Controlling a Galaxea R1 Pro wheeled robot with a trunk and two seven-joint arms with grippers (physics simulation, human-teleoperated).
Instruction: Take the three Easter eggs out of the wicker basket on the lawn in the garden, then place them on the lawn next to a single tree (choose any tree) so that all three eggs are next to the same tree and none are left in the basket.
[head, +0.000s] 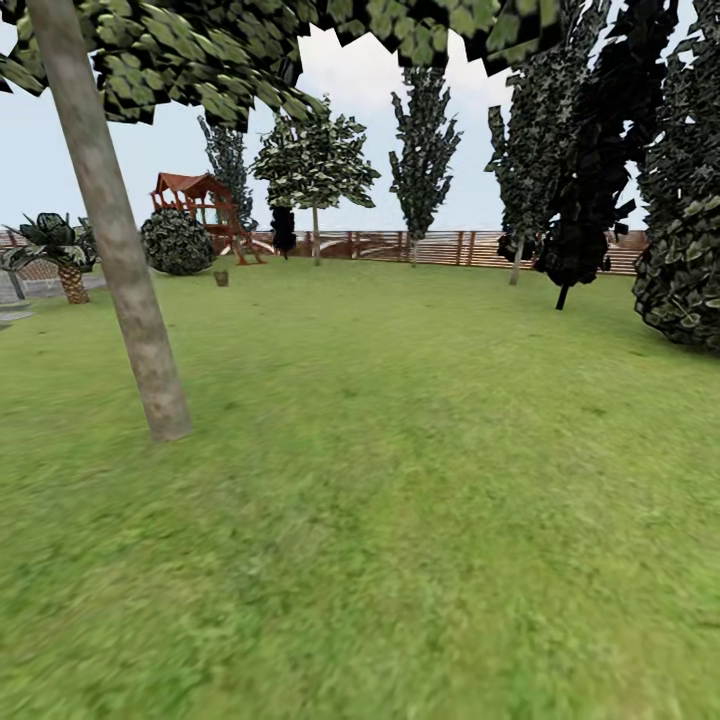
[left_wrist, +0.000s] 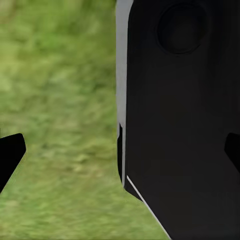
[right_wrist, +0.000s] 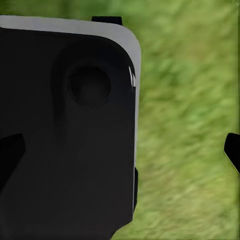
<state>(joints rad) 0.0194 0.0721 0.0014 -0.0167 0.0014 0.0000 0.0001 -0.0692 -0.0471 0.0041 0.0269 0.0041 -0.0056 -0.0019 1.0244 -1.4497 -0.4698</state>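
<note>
No eggs in sight; small brown object, maybe basket (head: 221, 278), far across lawn (head: 400, 520) by playset (head: 200, 205). Tree (head: 120, 270) close, left. Both jaws apart, empty. Task seems barely begun.

Left gripper (left_wrist: 120, 150): fingers spread wide, dark tips at opposite edges of the left wrist view, nothing between them. A black, grey-edged body panel (left_wrist: 180, 125) of the robot lies ahead of it.

Right gripper (right_wrist: 120, 152): fingers likewise wide apart, empty. The same kind of black panel (right_wrist: 65, 130) sits ahead of it.
</note>
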